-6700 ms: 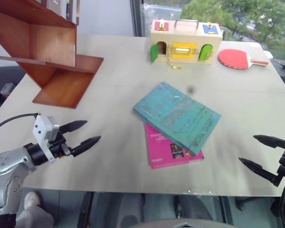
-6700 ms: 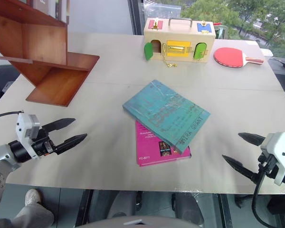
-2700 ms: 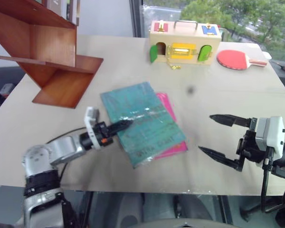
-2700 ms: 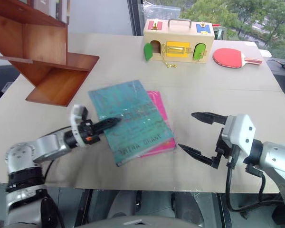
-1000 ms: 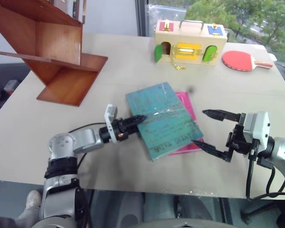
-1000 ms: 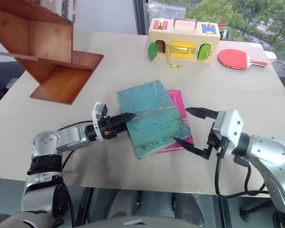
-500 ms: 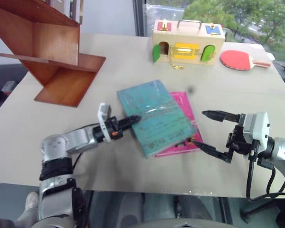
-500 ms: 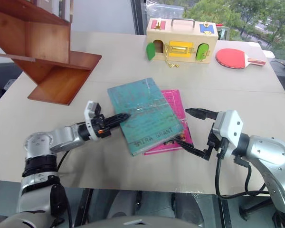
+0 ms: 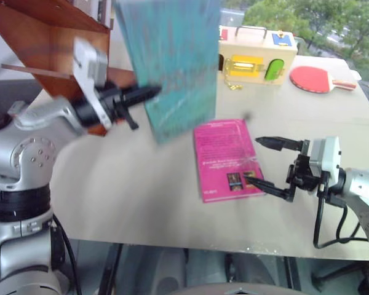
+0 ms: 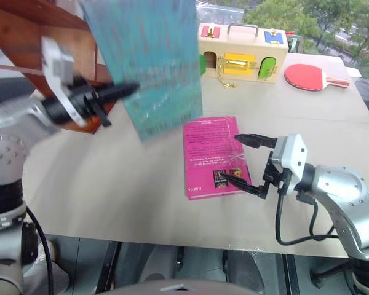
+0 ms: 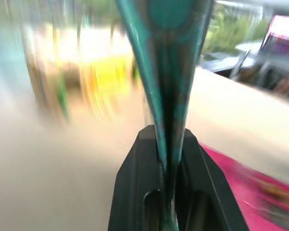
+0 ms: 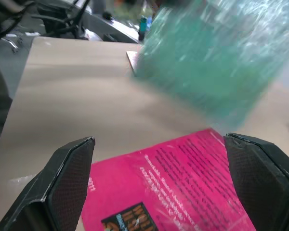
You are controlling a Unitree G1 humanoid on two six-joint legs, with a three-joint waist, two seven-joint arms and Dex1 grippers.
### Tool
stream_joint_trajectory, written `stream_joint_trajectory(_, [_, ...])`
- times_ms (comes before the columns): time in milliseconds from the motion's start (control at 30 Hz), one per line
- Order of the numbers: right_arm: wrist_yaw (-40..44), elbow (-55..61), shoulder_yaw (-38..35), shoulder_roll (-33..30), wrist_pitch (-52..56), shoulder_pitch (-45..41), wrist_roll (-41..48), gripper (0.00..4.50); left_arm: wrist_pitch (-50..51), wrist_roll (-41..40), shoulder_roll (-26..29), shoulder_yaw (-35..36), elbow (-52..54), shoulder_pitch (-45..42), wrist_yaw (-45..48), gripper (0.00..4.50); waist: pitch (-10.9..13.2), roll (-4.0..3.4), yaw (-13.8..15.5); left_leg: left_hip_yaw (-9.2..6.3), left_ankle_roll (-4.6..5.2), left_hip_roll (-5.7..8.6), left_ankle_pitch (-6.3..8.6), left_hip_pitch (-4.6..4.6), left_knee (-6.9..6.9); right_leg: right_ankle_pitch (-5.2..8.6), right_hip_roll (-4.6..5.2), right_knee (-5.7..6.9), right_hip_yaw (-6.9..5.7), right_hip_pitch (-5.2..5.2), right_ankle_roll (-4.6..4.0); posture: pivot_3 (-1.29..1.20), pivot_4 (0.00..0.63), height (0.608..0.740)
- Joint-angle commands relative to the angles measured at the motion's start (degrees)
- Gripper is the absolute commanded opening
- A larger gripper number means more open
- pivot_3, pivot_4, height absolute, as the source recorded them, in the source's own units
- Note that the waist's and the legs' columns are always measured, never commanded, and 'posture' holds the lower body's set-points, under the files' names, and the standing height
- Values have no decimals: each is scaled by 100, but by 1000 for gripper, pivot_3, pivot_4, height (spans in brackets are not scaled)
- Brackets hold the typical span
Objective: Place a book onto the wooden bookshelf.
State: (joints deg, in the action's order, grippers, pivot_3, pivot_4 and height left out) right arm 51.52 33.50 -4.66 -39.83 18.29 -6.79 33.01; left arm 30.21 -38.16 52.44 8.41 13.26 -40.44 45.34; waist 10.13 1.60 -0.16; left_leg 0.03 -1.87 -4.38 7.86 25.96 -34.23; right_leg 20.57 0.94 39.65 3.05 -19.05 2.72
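Left eye view: the left gripper (image 9: 149, 93) holds the book (image 9: 172, 61) upright in the air, its 2 fingers pinched on the book's edge at 9 o'clock. The bookshelf (image 9: 43, 49) stands behind it at 9 o'clock. The pink book (image 9: 227, 158) lies flat on the table (image 9: 129, 184). The right gripper (image 9: 267, 165) sits at the pink book's 3 o'clock edge, fingers wide apart. A box (image 9: 255, 56) and paddle (image 9: 317, 78) lie toward 12 o'clock.

Left wrist view: both fingers (image 11: 139, 192) clamp the book's thin edge; cover teal, glossy.

Right wrist view: spread fingers (image 12: 70, 178) frame the pink book's cover; the teal book is blurred above the table.
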Motion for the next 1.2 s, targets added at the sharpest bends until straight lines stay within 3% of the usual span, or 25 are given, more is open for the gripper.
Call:
stream_joint_trajectory(33, [155,-133,19,61,-256,-121,-25,4500,-2070,1599,585,-180,-416,-355,646,164,4,-12,-52,5,1,0,0,0,9,0,0,-9,4,-2,0,0,150,740])
stream_joint_trajectory(200, [259,-435,212,251,-465,-292,-148,4500,-4621,2878,1392,-255,-1979,-1120,1308,164,18,-24,-59,30,1,-14,-1,13,18,1,-10,-1,25,-37,0,0,150,740])
stream_joint_trajectory(333, [367,-671,346,376,-601,-481,-224,4500,-5755,3351,1999,-497,-3294,-1686,2048,164,21,-24,-57,39,4,-18,0,49,-4,0,-11,15,30,-72,1,0,150,740])
stream_joint_trajectory(667, [387,-795,446,533,-680,-590,-335,4500,-6116,3523,2358,-681,-4684,-2347,3056,164,21,-23,-46,35,6,-25,0,49,-10,0,-15,24,19,-71,2,0,150,740])
stream_joint_trajectory(1033, [158,-520,553,785,-636,-739,-262,4500,-7436,5108,2722,-1477,-6736,-3314,2941,164,21,-22,-55,37,6,-37,0,49,-13,0,-25,28,20,-73,2,0,150,740])
stream_joint_trajectory(1200, [-461,-243,448,1218,-412,-1258,22,4500,-7641,5709,2817,-1713,-7303,-3490,2551,164,21,-23,-86,39,6,-42,0,48,-17,0,-28,35,23,-74,2,0,150,740])
